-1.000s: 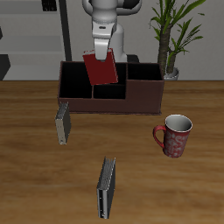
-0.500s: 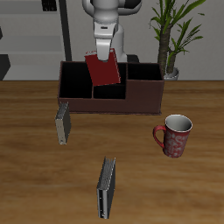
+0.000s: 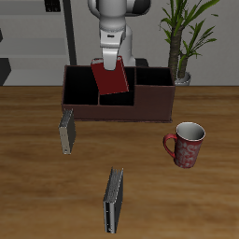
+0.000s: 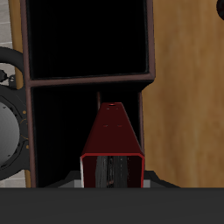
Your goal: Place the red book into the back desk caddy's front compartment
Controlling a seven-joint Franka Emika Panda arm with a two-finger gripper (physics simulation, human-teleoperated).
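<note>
The red book [image 3: 111, 77] hangs upright and slightly tilted over the middle of the back desk caddy [image 3: 149, 110], a low maroon-brown box with a black inside. My gripper [image 3: 113, 60] is shut on the book's top end. In the wrist view the red book [image 4: 112, 144] points down from the fingers toward the caddy's small middle cells [image 4: 66, 114], with a long side cell [image 4: 87, 39] beyond. The front compartment [image 3: 116, 101] lies just below the book's lower edge, partly hidden by it.
A grey-black book [image 3: 67, 131] stands on edge in front of the caddy's end. Another grey-black book [image 3: 114, 200] stands near the table's front edge. A red patterned mug [image 3: 187, 144] sits to the side. A potted plant [image 3: 184, 42] stands behind the caddy.
The gripper with the red book has sunk a little lower toward the caddy's middle cells. Nothing else moved.
</note>
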